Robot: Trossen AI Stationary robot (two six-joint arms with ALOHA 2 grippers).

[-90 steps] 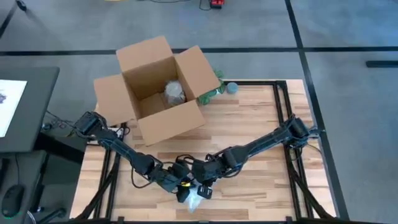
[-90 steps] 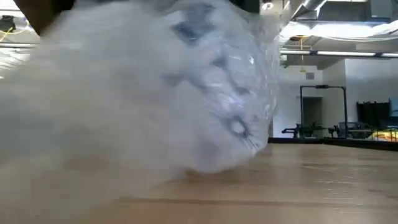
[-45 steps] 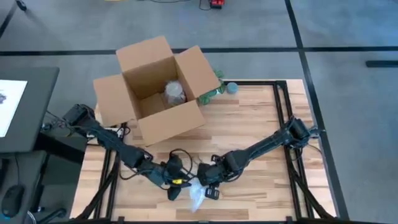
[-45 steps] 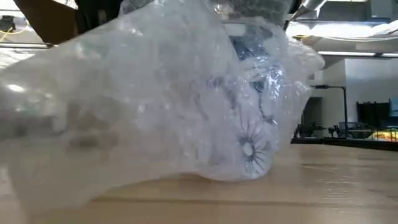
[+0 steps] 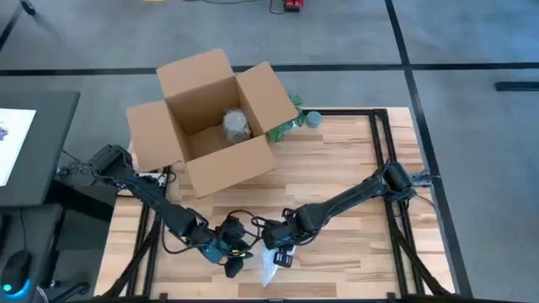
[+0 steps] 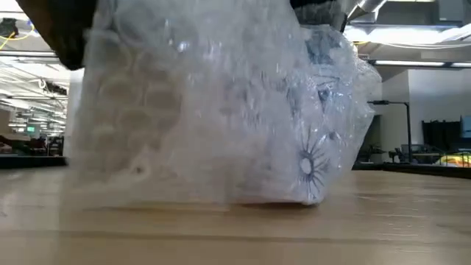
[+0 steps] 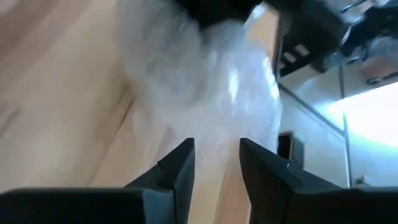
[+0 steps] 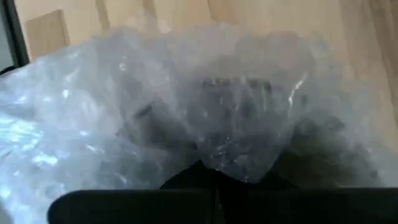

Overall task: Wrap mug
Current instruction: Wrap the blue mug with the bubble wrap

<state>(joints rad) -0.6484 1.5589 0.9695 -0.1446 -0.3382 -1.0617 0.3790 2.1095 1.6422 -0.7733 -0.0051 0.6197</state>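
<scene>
a bubble-wrapped mug (image 5: 268, 268) sits at the front edge of the wooden table (image 5: 354, 168), well in front of the open cardboard box (image 5: 206, 118), and it fills the low view, hiding most of the room. the right gripper (image 5: 278, 249) pinches the bubble wrap (image 8: 186, 106). the left gripper (image 7: 216, 168), fingers parted and empty, hangs just beside the bundle; a wrapped item (image 5: 237, 124) lies inside the box, green objects (image 5: 290, 122) to the right of it.

Even overhead room light, soft shadows; crinkled clear bubble wrap (image 6: 221, 110) blurred close-up, glare speckles (strongest 3 o'clock); both wrist views motion-blurred.
</scene>
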